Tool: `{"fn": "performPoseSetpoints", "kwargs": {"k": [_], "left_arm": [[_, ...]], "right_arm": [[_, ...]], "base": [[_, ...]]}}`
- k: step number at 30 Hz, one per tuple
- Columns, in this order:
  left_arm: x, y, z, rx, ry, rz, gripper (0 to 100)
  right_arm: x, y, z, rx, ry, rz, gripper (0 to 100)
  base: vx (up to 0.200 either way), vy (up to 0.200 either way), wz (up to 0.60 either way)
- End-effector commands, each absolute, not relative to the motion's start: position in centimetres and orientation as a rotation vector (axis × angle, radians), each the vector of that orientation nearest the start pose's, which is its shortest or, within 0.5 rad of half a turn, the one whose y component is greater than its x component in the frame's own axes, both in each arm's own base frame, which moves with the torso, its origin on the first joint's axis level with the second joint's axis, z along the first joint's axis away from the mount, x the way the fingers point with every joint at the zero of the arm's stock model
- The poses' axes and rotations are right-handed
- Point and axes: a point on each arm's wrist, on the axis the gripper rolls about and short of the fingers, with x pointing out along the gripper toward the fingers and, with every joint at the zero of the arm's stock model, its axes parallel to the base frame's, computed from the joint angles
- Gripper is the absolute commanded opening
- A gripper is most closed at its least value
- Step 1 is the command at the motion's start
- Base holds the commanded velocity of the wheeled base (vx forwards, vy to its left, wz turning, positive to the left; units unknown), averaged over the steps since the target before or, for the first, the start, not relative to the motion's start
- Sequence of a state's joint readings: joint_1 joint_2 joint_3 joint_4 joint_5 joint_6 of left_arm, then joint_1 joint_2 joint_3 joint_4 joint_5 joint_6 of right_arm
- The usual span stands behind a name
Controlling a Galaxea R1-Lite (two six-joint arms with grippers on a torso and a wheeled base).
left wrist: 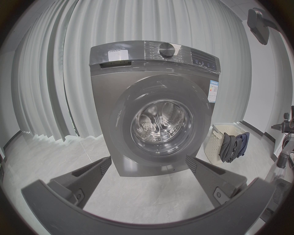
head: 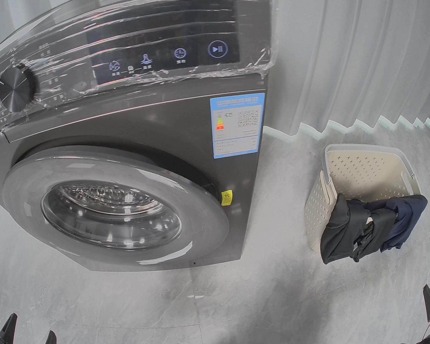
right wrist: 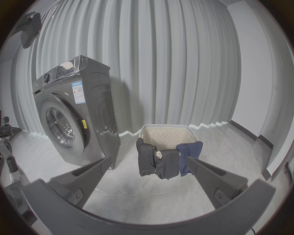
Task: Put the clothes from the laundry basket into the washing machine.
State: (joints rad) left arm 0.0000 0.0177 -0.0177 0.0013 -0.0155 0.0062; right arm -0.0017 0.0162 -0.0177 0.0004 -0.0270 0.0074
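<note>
A grey front-loading washing machine (head: 140, 151) stands on the floor with its round glass door (head: 111, 214) closed; it also faces the left wrist camera (left wrist: 156, 107). To its right a cream perforated laundry basket (head: 366, 169) holds dark clothes (head: 360, 226) draped over its front rim, black ones and a navy one (head: 406, 215). The basket and clothes (right wrist: 167, 159) lie ahead in the right wrist view. My left gripper (left wrist: 148, 162) is open, low and well short of the machine. My right gripper (right wrist: 147, 163) is open, apart from the basket.
Pale pleated curtains (head: 352, 48) run behind the machine and basket. The floor (head: 262, 293) between me and both is bare grey tile. A wall with a dark skirting (right wrist: 248, 131) lies to the right of the basket.
</note>
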Motion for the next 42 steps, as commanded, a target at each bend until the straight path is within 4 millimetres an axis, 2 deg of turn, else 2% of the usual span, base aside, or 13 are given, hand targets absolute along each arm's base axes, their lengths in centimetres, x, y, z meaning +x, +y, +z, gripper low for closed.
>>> {"fn": "performPoseSetpoints", "kwargs": {"k": [1, 7, 20, 35, 42], "left_arm": [[-2.23, -0.03, 7.55, 0.006, 0.008, -0.015, 100], [-2.23, -0.03, 7.55, 0.006, 0.008, -0.015, 100], [-2.23, -0.03, 7.55, 0.006, 0.008, -0.015, 100], [-2.23, -0.03, 7.55, 0.006, 0.008, -0.015, 100], [-2.23, -0.04, 7.55, 0.006, 0.008, -0.014, 100]], "right_arm": [[-2.2, -0.06, 7.57, 0.008, 0.011, -0.029, 100], [-2.2, -0.06, 7.57, 0.008, 0.011, -0.029, 100], [-2.2, -0.06, 7.59, 0.008, 0.009, -0.029, 100], [-2.2, -0.06, 7.59, 0.008, 0.009, -0.029, 100], [-2.2, -0.06, 7.59, 0.008, 0.009, -0.031, 100]], "base": [[0.0, 0.0, 0.0], [0.0, 0.0, 0.6], [0.0, 0.0, 0.0], [0.0, 0.2, 0.0], [0.0, 0.0, 0.0]]}}
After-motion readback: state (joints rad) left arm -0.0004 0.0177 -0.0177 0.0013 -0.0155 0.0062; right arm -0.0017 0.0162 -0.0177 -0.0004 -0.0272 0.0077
